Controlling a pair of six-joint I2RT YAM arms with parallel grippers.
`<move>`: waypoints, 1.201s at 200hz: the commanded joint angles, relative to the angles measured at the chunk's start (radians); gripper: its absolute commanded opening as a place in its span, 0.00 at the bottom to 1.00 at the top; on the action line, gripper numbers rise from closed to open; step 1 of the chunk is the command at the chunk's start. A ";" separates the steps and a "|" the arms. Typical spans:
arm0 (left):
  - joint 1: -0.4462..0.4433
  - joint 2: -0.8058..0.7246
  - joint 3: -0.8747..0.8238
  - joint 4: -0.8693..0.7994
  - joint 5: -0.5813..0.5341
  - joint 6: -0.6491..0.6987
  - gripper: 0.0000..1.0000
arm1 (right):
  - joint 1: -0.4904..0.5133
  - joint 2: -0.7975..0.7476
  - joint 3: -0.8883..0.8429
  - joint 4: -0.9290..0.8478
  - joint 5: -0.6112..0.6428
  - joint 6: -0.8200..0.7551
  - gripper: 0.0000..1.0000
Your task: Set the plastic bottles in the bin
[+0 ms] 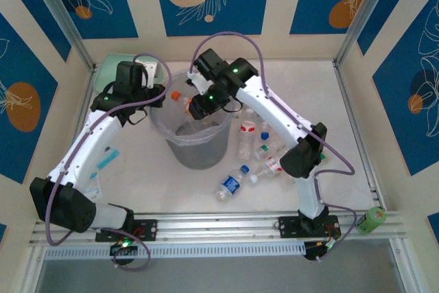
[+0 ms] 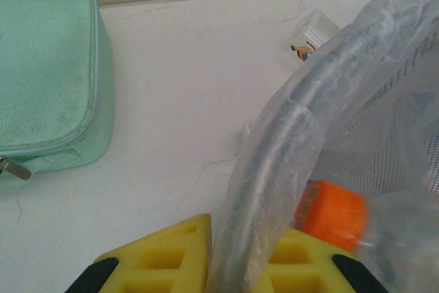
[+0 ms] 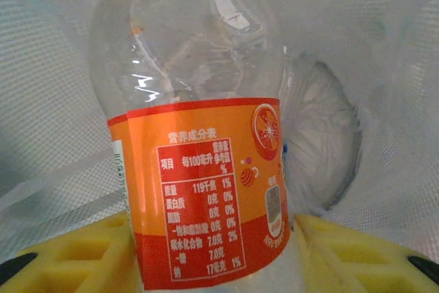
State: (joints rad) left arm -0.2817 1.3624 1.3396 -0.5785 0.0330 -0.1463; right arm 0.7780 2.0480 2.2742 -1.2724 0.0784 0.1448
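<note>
My R hand is clamped on orange-label bottle above bin centre, L hand pinching its rim at 10 o'clock; risk: skewed release bounces bottle out, or L tug tips bin.

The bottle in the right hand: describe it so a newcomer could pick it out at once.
Start at the round grey bin in the middle of the scene. At its centre, the right hand holds a clear bottle in the opening. Its orange cap and orange label set it apart from the loose bottles right of the bin, which show blue or red.
</note>
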 commanded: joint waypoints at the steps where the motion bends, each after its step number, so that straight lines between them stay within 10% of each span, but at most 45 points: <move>1: -0.006 0.047 -0.055 0.009 -0.061 0.056 0.00 | 0.005 0.054 -0.031 -0.001 -0.006 -0.001 0.07; 123: -0.021 0.050 -0.059 0.007 -0.086 0.077 0.00 | 0.001 0.118 -0.397 0.371 -0.107 0.110 0.56; 240: -0.019 0.045 -0.054 -0.006 -0.123 0.094 0.00 | -0.021 -0.243 -0.257 0.153 -0.196 -0.028 0.87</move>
State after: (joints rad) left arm -0.3016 1.3624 1.3357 -0.5571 -0.0086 -0.1017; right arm 0.7746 1.9148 1.9675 -1.0260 -0.0669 0.1646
